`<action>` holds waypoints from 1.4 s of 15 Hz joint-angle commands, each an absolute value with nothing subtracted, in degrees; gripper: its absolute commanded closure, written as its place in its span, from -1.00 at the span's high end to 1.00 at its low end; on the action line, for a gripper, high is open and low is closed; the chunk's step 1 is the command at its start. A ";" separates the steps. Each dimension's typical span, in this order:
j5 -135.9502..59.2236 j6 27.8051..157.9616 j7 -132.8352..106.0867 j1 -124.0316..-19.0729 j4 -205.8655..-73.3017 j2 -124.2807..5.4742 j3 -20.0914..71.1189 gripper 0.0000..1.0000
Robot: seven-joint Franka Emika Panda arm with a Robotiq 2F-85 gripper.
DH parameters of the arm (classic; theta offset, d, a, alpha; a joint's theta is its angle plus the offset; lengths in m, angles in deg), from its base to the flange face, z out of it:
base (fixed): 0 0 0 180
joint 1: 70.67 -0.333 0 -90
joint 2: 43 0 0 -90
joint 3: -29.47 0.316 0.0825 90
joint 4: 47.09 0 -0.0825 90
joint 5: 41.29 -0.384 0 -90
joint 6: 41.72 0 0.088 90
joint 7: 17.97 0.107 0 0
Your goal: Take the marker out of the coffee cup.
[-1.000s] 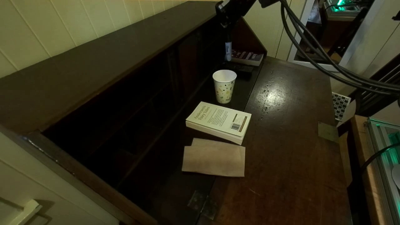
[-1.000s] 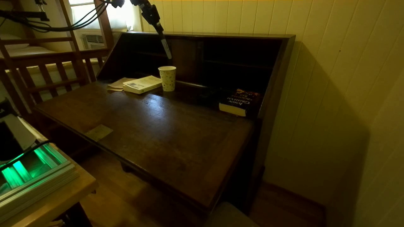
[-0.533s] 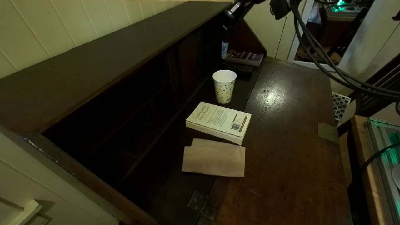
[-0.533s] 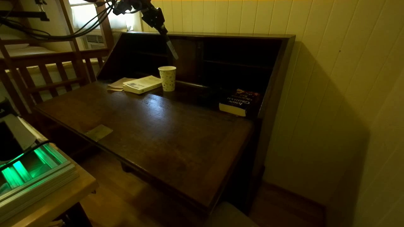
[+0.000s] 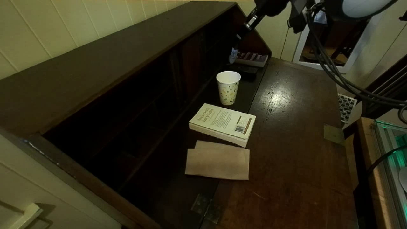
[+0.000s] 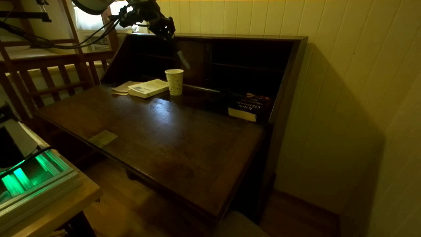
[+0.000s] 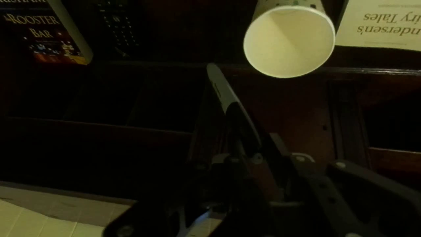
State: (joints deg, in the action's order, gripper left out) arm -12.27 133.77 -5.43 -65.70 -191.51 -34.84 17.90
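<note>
The marker [image 7: 221, 86] has a pale half and a dark half. My gripper [image 7: 246, 140] is shut on its dark end, and the pale end points away from the jaws. In both exterior views the marker [image 5: 233, 55] [image 6: 184, 60] hangs tilted in the air, outside the cup. The coffee cup [image 5: 228, 90] is white with small speckles and stands upright on the desk. In the wrist view the cup's inside [image 7: 289, 42] shows and looks empty. The marker tip lies to the left of the cup rim there. The fingers are dark and blurred.
A white book [image 5: 224, 122] lies beside the cup, with brown paper napkins [image 5: 219, 162] past it. A dark book [image 6: 250, 107] and a black remote [image 7: 120, 29] lie on the cup's other side. The desk's shelf compartments [image 6: 248, 67] rise behind.
My gripper has carried the marker down in an exterior view, and the marker has tilted more. The cup and books have not moved.
</note>
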 commanded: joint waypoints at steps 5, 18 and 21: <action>-20.72 136.15 -18.63 -67.94 -193.37 -36.18 14.52 -0.52; -21.83 137.40 -20.72 -68.62 -192.58 -37.59 12.76 -0.88; -26.12 139.47 -24.26 -65.55 -192.43 -39.13 16.25 -0.88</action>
State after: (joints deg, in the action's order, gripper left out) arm -22.79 136.59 -21.24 -67.50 -193.25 -36.79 14.17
